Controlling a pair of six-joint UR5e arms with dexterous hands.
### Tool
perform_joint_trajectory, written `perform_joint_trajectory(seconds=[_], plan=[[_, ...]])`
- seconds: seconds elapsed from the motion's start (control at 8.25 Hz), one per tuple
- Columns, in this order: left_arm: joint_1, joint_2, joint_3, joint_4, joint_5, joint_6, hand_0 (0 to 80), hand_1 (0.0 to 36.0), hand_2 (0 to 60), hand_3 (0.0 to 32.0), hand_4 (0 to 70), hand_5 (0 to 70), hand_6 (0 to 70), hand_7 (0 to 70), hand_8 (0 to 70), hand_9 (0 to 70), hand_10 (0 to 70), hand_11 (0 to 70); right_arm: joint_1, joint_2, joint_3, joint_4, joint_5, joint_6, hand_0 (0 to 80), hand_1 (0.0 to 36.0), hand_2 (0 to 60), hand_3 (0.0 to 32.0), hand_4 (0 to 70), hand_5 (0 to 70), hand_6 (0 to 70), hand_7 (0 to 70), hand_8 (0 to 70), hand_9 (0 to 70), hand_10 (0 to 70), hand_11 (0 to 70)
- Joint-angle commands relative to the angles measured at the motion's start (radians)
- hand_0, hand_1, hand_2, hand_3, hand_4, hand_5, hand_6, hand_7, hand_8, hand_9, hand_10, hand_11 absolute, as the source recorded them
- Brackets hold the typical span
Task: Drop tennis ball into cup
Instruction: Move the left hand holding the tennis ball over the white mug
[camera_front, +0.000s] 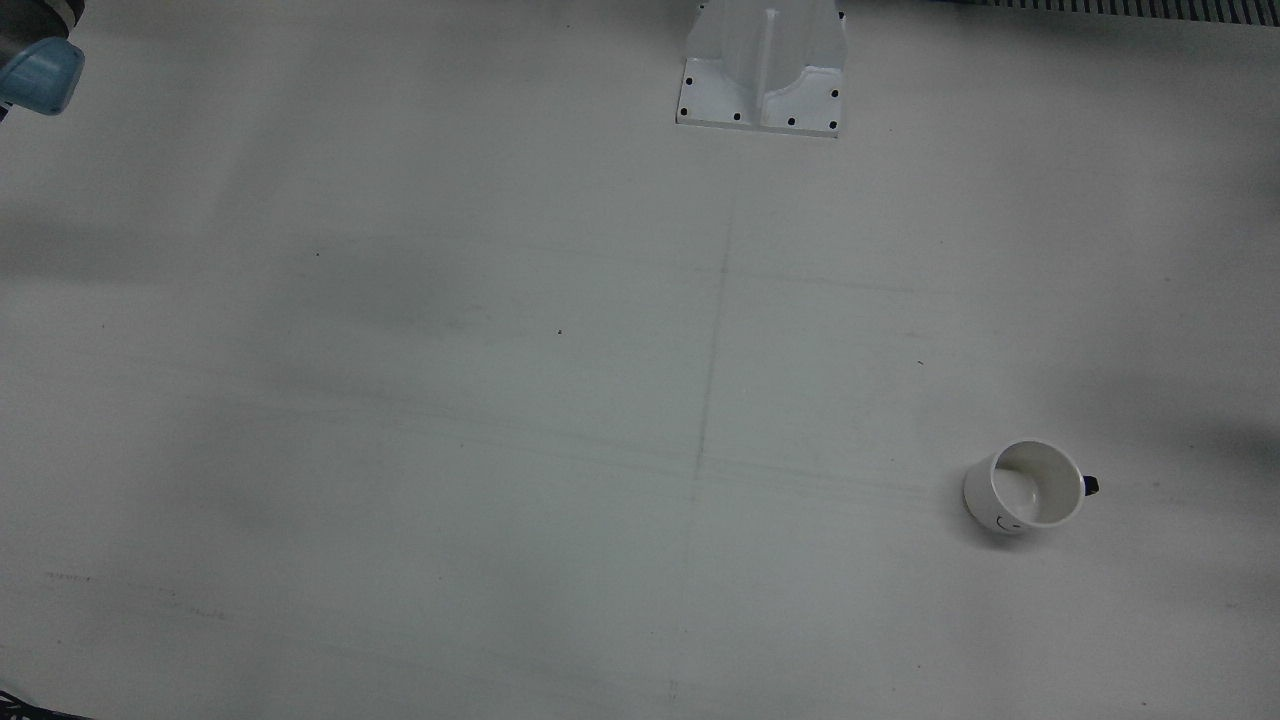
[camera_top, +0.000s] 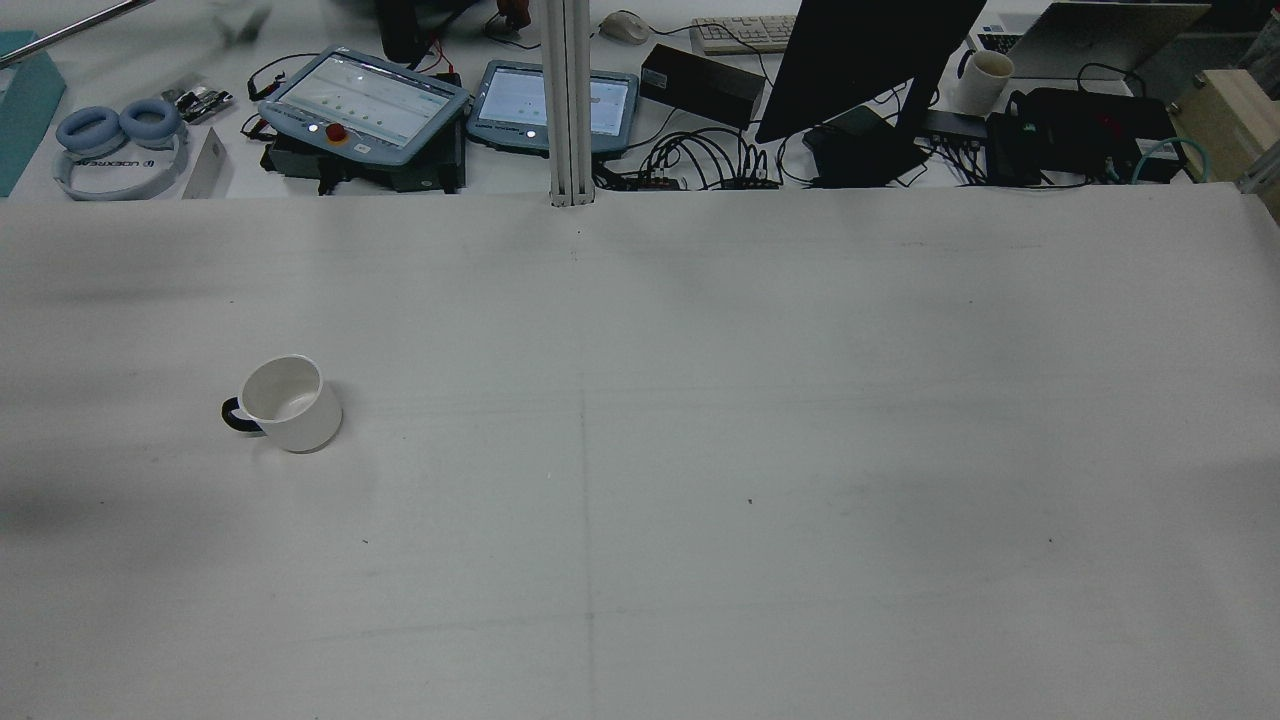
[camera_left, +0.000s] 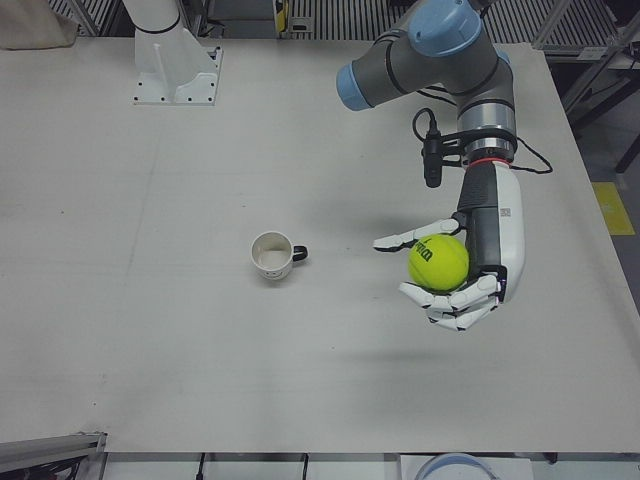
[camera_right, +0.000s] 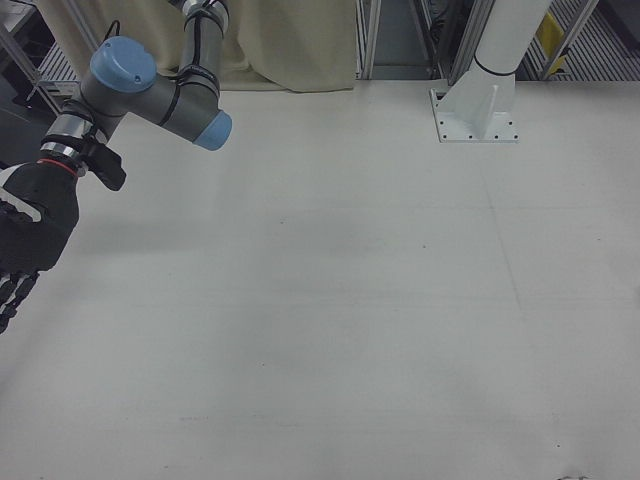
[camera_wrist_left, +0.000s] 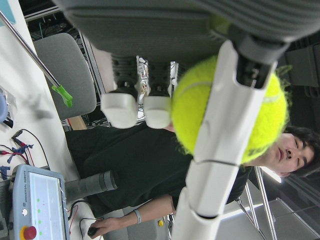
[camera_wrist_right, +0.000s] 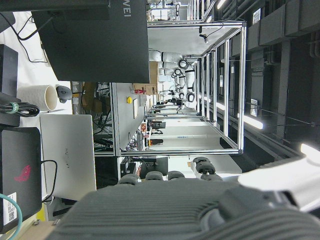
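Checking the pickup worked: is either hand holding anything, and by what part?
The left hand holds the tennis ball, fingers wrapped around its sides. The right hand shows nothing held.

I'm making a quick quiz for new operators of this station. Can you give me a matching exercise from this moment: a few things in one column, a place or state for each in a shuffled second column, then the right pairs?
Things
1. tennis ball
2. cup
3. left hand
4. right hand

Places or states
A. upright on the table, nothing inside
B. at the edge of the right-front view, holding nothing visible
C. yellow-green, held in the air
D. fingers closed around the ball, beside the cup, not over it

Pairs: 1-C, 2-A, 3-D, 4-B
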Motion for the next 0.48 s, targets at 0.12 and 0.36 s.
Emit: perform_joint_trajectory(seconds=[0.12, 0.36], plan=[[0.113, -0.015, -0.068, 0.056, 0.029, -0.014, 80.0, 24.3, 9.4, 0.0, 60.8, 29.4, 70.0, 70.0, 63.3, 70.0, 57.0, 70.0, 0.0, 0.0, 0.001, 0.0, 0.0, -0.001, 0.0, 0.0, 0.0, 0.0, 0.0, 0.0, 0.0, 0.0, 0.0, 0.0, 0.0, 0.0], [0.271, -0.015, -0.056, 0.062, 0.014, -0.01, 73.8, 20.7, 11.0, 0.0, 58.9, 28.1, 70.0, 70.0, 61.8, 70.0, 56.7, 70.0, 0.0, 0.0, 0.001, 0.0, 0.0, -0.001, 0.0, 0.0, 0.0, 0.0, 0.0, 0.0, 0.0, 0.0, 0.0, 0.0, 0.0, 0.0]])
